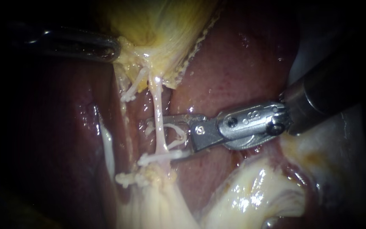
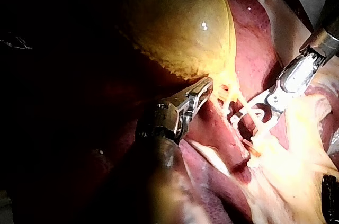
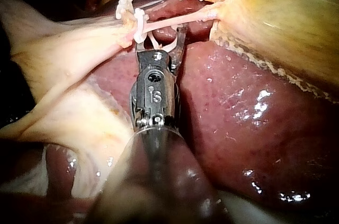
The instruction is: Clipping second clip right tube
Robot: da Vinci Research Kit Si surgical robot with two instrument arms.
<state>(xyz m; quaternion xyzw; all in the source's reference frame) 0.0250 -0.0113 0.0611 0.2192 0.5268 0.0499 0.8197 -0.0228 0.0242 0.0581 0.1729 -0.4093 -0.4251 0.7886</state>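
The thin white right tube [image 1: 157,97] runs down from the yellow gallbladder [image 1: 162,25] to a white clip [image 1: 162,157] that sits across it. My right instrument [image 1: 159,133] comes in from the right. Its jaws stand apart behind the tube just above that clip, holding a white clip [image 1: 176,132] between them. In the right wrist view the jaws [image 3: 159,41] reach up under the tube [image 3: 175,21], beside the seated clip [image 3: 139,23]. My left instrument [image 1: 117,48] is shut on the gallbladder's lower edge and holds it taut.
The left tube carries a white clip [image 1: 128,96], and another clip [image 1: 126,180] lies lower down. Dark red liver [image 1: 234,63] lies behind the tubes. Pale fatty tissue [image 1: 250,191] bulges under the right instrument's shaft.
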